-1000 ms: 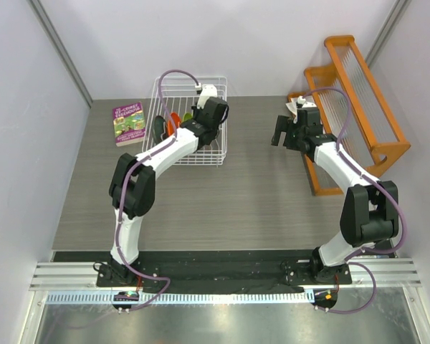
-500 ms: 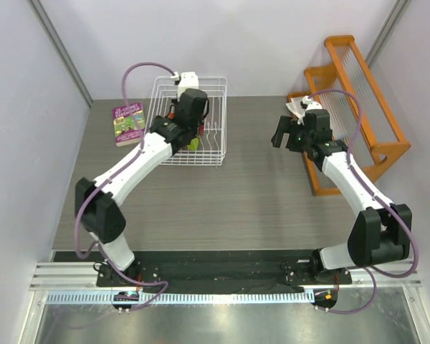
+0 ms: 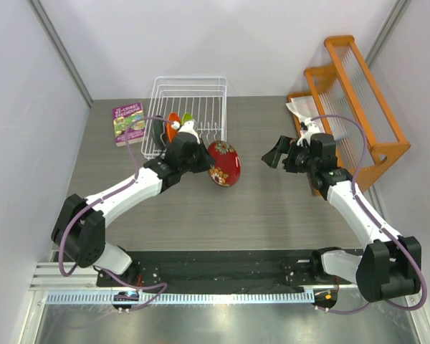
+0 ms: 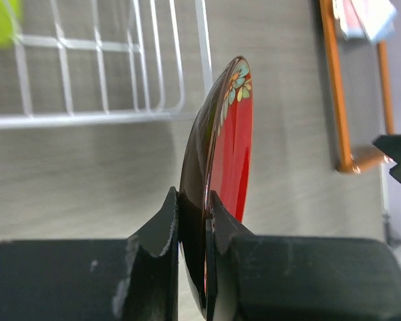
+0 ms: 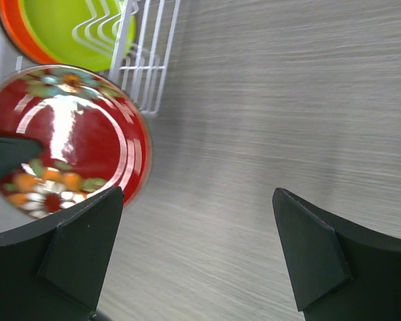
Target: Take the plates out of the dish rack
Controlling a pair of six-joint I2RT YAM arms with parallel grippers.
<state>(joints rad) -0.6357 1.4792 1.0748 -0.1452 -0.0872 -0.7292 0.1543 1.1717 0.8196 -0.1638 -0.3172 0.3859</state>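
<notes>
Grey tabletop [image 3: 258,208]: one rack [image 3: 190,79], four plates [image 3: 224,163].

The red floral plate [image 3: 223,163] stands on edge, its rim pinched in the left end effector [image 4: 192,200], just outside the white wire rack [image 3: 190,79]. Behind that end effector, a green plate [image 3: 188,118], an orange plate [image 3: 173,124] and a dark plate [image 3: 158,130] stand upright in the rack.

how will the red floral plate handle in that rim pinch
The red floral plate looks stiff: it holds its curve though the left gripper pinches only its rim. Its glossy, reflective face suggests it may slip or pivot there. Hard-looking and thin-edged, it would probably chip if dropped.
</notes>
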